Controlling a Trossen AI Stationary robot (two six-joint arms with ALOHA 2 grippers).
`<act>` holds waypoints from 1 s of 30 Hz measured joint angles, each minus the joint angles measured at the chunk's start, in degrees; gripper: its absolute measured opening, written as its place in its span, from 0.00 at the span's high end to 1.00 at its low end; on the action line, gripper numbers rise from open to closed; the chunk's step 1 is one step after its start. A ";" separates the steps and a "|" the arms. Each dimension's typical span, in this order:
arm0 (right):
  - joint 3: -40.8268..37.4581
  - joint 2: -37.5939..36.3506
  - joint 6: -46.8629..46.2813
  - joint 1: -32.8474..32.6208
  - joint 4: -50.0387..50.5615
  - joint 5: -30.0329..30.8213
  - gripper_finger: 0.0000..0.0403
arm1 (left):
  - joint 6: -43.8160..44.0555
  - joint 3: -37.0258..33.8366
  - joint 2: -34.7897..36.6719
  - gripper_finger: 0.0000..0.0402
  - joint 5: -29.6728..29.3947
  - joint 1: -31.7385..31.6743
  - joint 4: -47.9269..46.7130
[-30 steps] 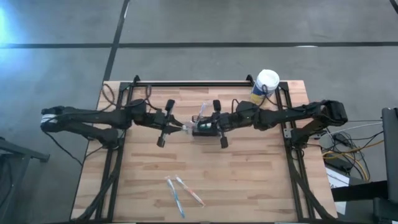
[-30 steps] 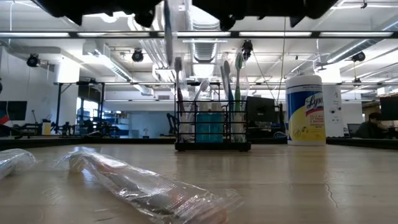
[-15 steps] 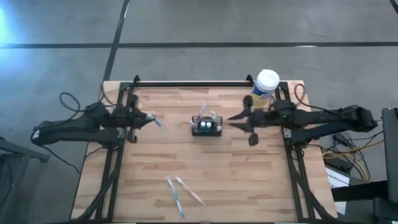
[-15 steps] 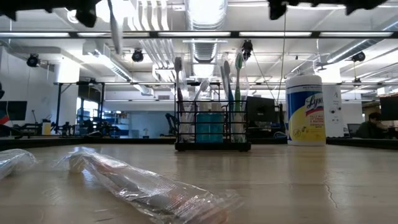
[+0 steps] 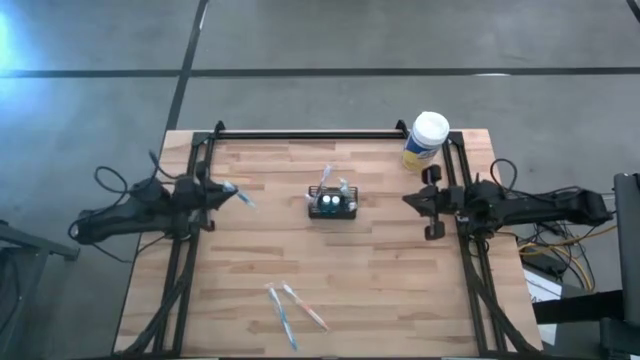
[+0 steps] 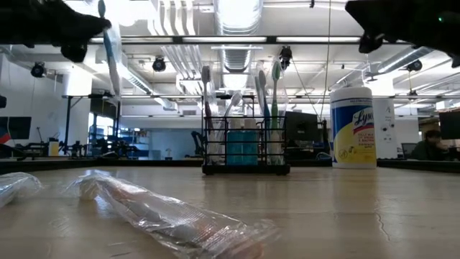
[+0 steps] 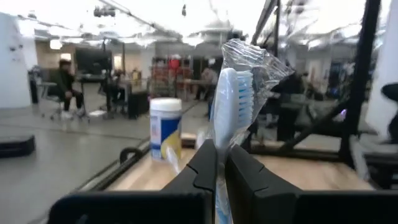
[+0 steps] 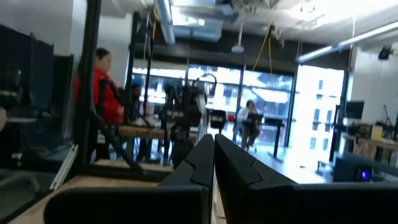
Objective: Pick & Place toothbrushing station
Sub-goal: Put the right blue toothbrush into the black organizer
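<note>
1. At the left of the high view, the left gripper [image 5: 213, 190] sits over the table's [image 5: 400, 290] left edge, its fingers pinched on a wrapped toothbrush [image 5: 236, 192]. The wrist view shows the bristle head in clear wrap standing up between the narrow fingers [image 7: 202, 165].

2. Lower centre: two more wrapped toothbrushes [image 5: 293, 310] lie flat on the table, well apart from everything else.

3. Centre of the frame: the toothbrushing station [image 5: 333, 205] stands upright on the table, already holding several brushes and a teal item — apart from both grippers.

4. Upper right: a wipes canister [image 5: 427, 138] stands at the table's far corner.

5. Right edge: the right gripper [image 5: 432, 200] hovers empty, fingers closed together in its wrist view.

6. Risks, as I judge them: the slick wrap could let the held brush slip or twist in the pinch — and a tilted brush could snag the mesh rim or knock the light station over.
</note>
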State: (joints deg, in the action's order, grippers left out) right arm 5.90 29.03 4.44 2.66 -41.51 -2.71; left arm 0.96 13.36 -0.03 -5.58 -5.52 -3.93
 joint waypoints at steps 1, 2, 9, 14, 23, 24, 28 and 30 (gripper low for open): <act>-1.10 -0.62 0.01 0.02 -1.36 -0.04 0.98 | 0.02 -0.24 0.00 0.96 -0.67 -0.02 0.53; -2.19 -1.26 0.05 0.00 -2.11 -0.07 0.98 | -0.03 -0.49 -0.04 0.96 -0.84 0.00 1.39; -5.39 -3.27 -0.63 0.16 -0.53 1.12 0.98 | -0.28 -2.86 -0.24 0.96 -2.02 -0.10 1.43; -5.39 -2.61 -0.58 0.17 -0.67 1.35 0.98 | 0.72 -3.34 -0.57 0.96 -2.31 -0.22 3.56; -5.39 -2.62 0.57 0.17 -0.74 1.39 0.98 | -2.43 -0.49 -14.27 0.96 1.99 -0.23 24.83; -5.39 -2.62 0.65 0.17 -0.78 1.39 0.98 | -2.94 0.25 -17.09 0.96 1.69 -0.32 26.72; -5.39 -2.62 0.68 0.17 -0.87 1.39 0.98 | -6.61 4.92 -29.31 0.96 0.93 -1.67 31.14; -5.39 -2.62 0.68 0.17 -0.88 1.37 0.98 | -8.05 7.70 -35.85 0.96 0.96 -2.77 33.40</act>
State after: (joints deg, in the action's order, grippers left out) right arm 0.51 26.41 5.13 2.83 -42.39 -1.34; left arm -7.09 21.05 -35.88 -4.62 -8.29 29.47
